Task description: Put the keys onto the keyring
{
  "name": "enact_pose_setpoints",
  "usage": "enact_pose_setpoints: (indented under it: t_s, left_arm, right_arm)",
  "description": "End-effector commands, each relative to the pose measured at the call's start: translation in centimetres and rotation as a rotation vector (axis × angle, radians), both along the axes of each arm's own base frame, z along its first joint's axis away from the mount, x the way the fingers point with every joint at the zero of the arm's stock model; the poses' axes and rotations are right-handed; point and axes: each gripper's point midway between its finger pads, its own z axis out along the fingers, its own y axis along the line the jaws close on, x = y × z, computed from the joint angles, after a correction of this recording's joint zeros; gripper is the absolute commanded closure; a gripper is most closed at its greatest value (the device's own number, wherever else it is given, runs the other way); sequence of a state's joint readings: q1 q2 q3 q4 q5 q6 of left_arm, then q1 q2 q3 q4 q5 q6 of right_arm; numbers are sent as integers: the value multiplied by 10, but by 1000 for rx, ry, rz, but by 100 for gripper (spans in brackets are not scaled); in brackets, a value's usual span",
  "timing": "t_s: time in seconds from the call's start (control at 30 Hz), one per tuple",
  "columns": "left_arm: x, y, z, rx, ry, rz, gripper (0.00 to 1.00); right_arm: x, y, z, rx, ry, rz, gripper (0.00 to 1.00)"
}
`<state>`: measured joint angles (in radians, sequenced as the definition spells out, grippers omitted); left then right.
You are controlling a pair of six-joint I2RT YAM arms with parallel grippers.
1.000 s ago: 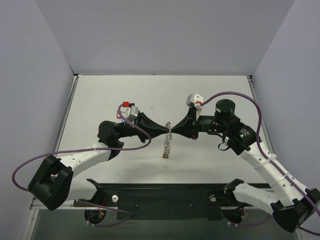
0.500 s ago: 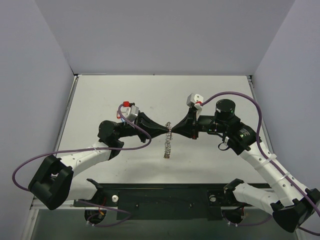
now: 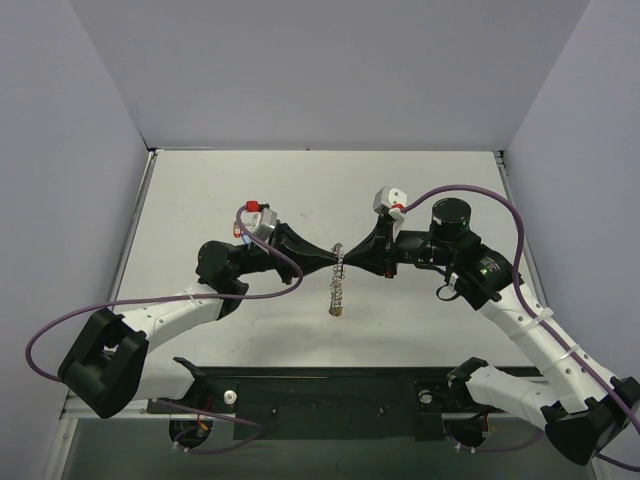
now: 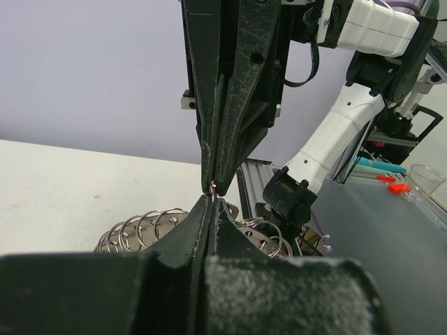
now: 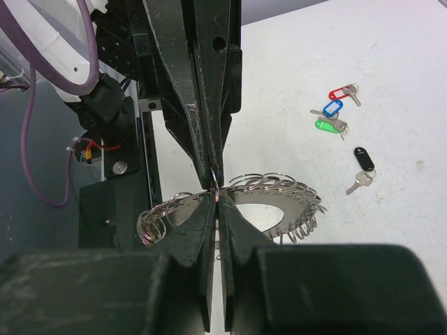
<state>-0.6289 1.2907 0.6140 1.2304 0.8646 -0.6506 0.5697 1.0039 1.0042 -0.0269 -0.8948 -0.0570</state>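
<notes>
- Arms: the left gripper (image 3: 332, 262) and the right gripper (image 3: 347, 262) meet tip to tip above the middle of the table. Judgement: any sideways drift in either arm would knock the tips together or twist the shared grip.
- Keyring (image 3: 338, 288): it hangs below the meeting point. Each gripper has its jaws pressed together on the thin wire at almost the same spot. Judgement: the grip area is very small, so uneven pull could slip the wire from one pair of jaws and set the loop swinging or let it drop.
- Keys (image 5: 337, 112): the red, blue, green and black-tagged keys lie on the table, well apart from the keyring. Judgement: with both grippers occupied, neither can fetch a key without releasing the wire.
- Room: plain pale walls (image 3: 330, 70) enclose three sides.
- Table (image 3: 200, 190): a flat, matte, off-white top.
</notes>
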Motion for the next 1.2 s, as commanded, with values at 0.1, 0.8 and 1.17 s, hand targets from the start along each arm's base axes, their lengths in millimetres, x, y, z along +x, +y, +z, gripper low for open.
enact_pose_setpoints:
  t_s: [0.1, 0.8, 1.17]
  left_arm:
    - [-1, 8, 36, -106, -85, 23, 100]
    - [-4, -3, 20, -15, -106, -15, 100]
    - [-5, -4, 17, 5, -117, -17, 100]
  right_arm:
    - [1, -1, 27, 42, -93, 7, 100]
    - [4, 1, 33, 67, -86, -3, 100]
    - [2, 2, 30, 62, -77, 1, 100]
